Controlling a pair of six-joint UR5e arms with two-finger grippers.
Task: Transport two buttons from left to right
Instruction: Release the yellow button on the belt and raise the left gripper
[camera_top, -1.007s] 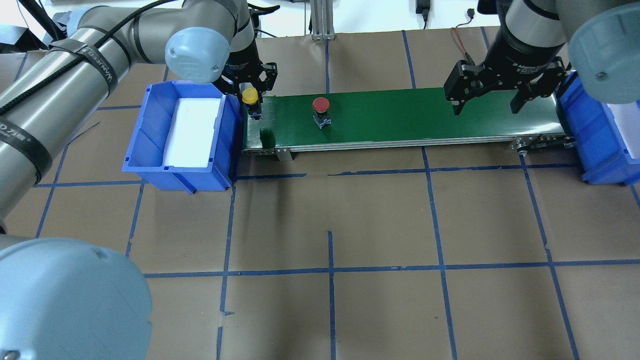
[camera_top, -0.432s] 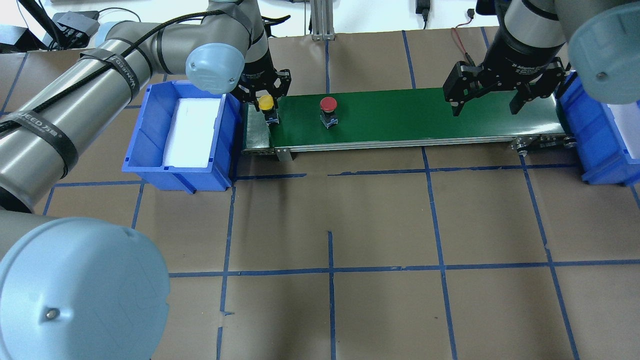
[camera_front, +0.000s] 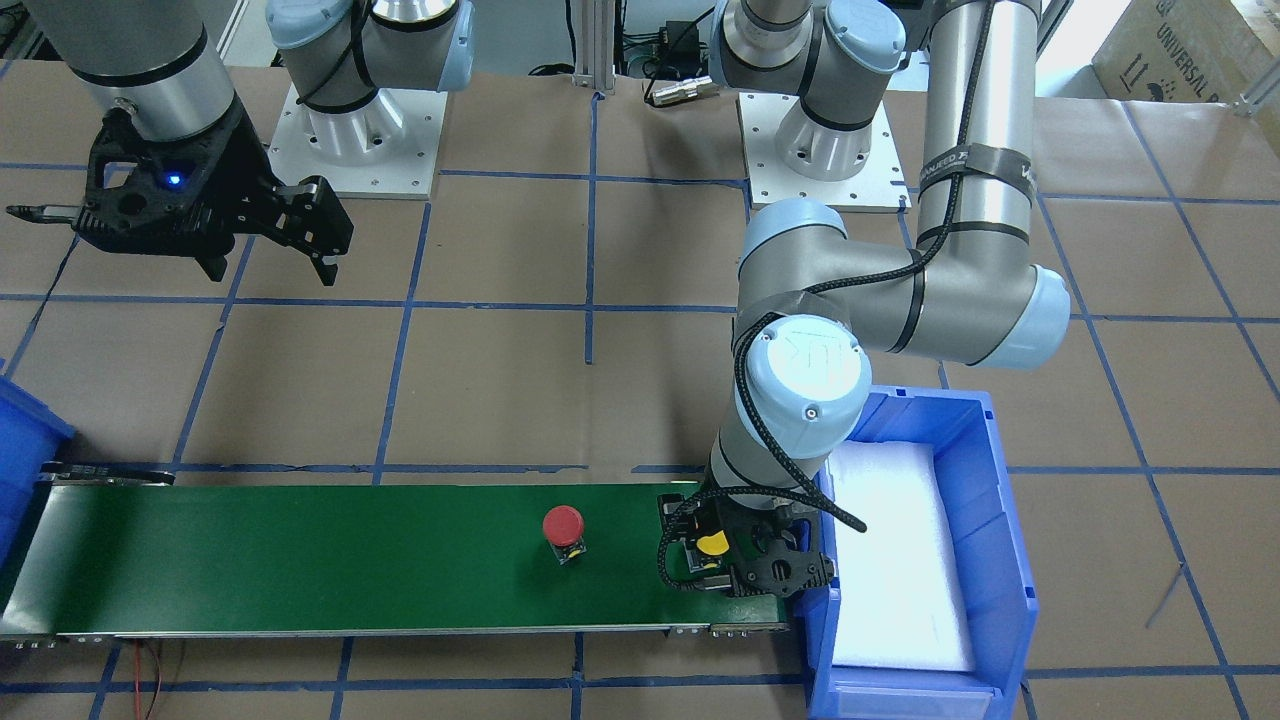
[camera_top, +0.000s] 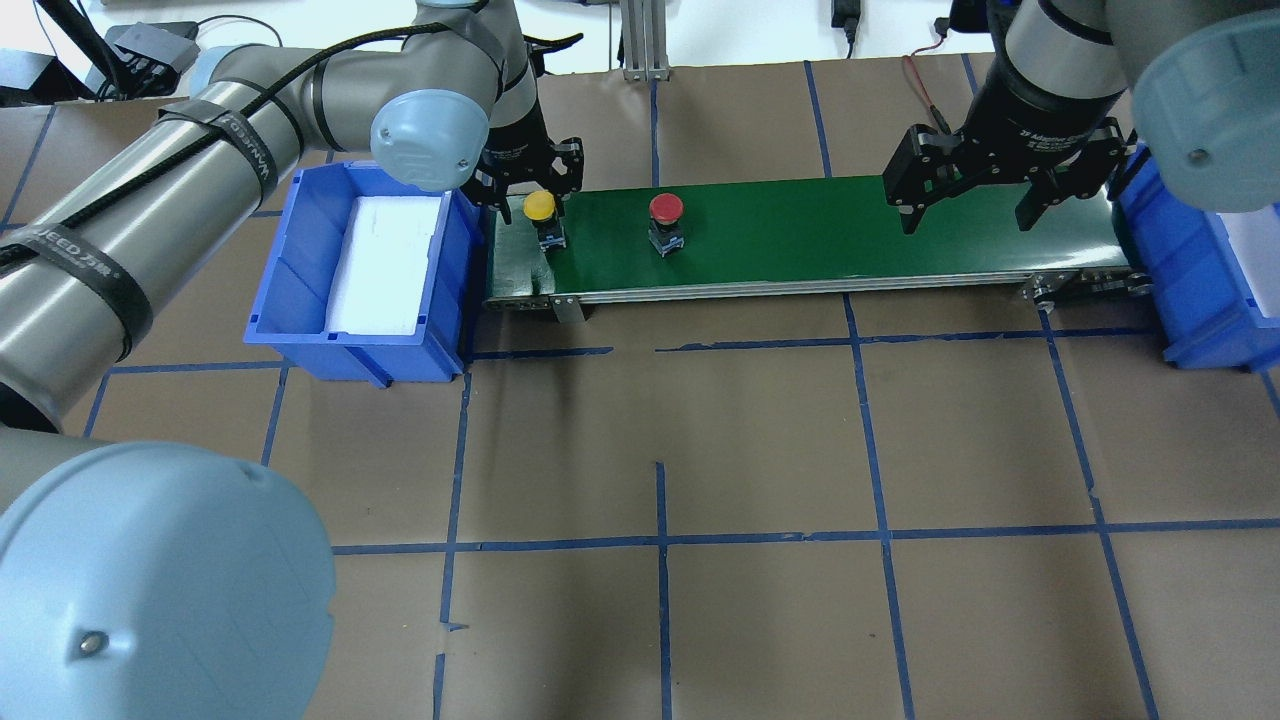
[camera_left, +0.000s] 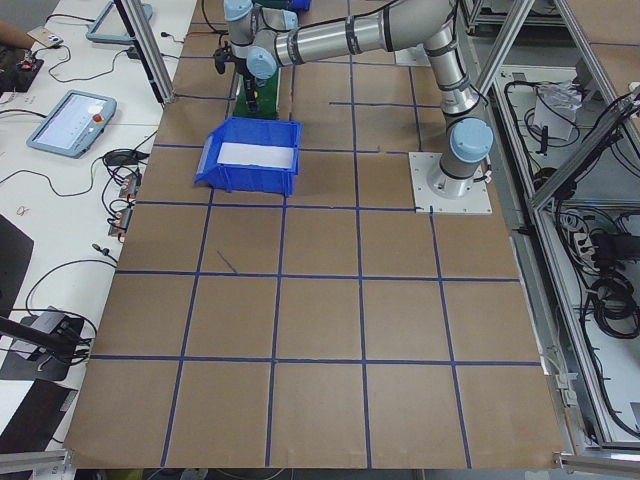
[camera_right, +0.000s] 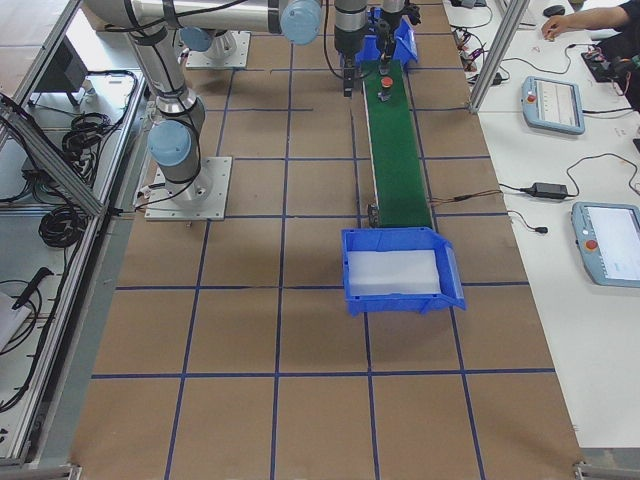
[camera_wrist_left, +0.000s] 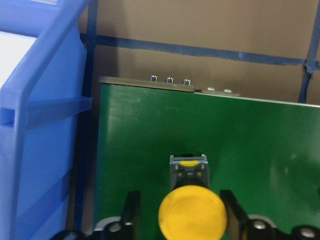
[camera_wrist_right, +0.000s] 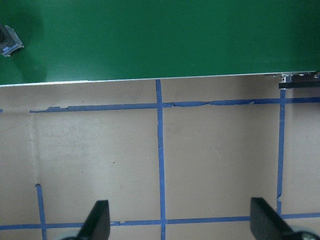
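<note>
The yellow button (camera_top: 539, 205) stands upright on the left end of the green conveyor belt (camera_top: 850, 230). My left gripper (camera_top: 541, 222) is down around it, open, with small gaps between fingers and cap in the left wrist view (camera_wrist_left: 190, 215). Further right on the belt stands the red button (camera_top: 666, 208), free of both grippers; it shows in the front view too (camera_front: 563, 525). My right gripper (camera_top: 967, 215) hangs open and empty in front of the belt's right part, and its wide-spread fingers (camera_wrist_right: 97, 222) show over the brown table.
A blue bin (camera_top: 300, 260) with a white foam liner sits against the belt's left end, close to my left gripper. A second blue bin (camera_top: 1190, 280) stands at the belt's right end. Brown paper with blue tape lines covers the table (camera_top: 660, 450).
My left gripper carried the yellow button right from the bin's edge onto the belt and has let go of it. The red button rode a little right. The right gripper barely moved.
</note>
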